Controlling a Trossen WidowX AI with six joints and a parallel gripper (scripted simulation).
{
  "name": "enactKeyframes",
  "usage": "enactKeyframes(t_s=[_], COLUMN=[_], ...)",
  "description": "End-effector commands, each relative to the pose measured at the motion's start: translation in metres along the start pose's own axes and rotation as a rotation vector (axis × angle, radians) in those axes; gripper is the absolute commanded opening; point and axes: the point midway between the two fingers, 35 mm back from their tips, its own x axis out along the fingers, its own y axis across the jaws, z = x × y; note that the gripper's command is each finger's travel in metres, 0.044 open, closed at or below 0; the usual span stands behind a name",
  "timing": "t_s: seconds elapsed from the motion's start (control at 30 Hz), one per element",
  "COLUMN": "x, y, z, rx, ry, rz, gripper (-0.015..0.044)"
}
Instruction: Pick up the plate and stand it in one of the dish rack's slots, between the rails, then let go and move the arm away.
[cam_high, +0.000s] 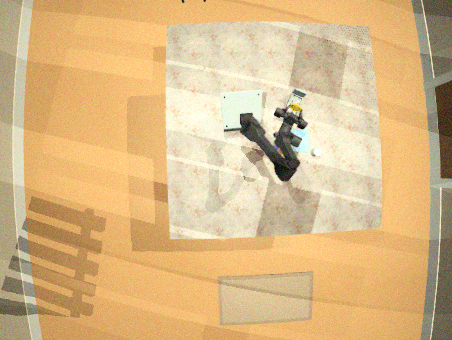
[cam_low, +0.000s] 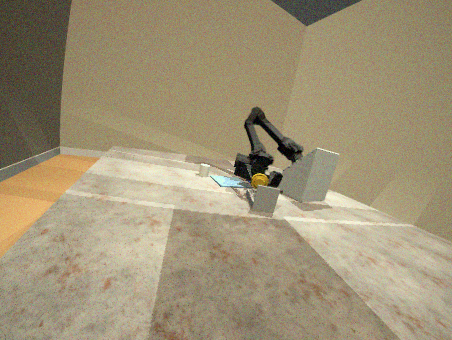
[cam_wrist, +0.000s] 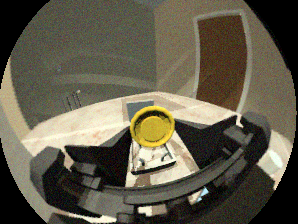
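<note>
The yellow plate (cam_wrist: 152, 125) is sitting clamped in the gripper (cam_wrist: 152, 137), standing on edge with its round face turned to the wrist camera, so the fingers are pinching it, not spread and not pressed together on nothing. It's hanging right over the dish rack (cam_wrist: 152, 155), whose pale rails are showing just under the plate's lower rim; can't tell if the plate is touching them. From the top view the plate (cam_high: 295, 107) is sitting between the gripper and the small rack (cam_high: 298, 94) just beyond it. Side-on, the plate (cam_low: 259, 180) is hovering low by the grey rack (cam_low: 265, 199), with a light blue mat (cam_low: 227, 181) and a little white cup (cam_low: 204, 169) nearby, plus a big grey box (cam_low: 311, 175) beside the arm.
</note>
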Motion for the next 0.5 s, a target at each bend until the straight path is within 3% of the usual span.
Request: enactKeyframes(t_s=[0.0,0.47], x=[0.001,0.001], y=[0.005,0.010], z=[0.000,-0.014], rx=[0.010,0.013], ry=[0.001,0.008], rz=[0.009,0.010], gripper=[0.0000,0.0000])
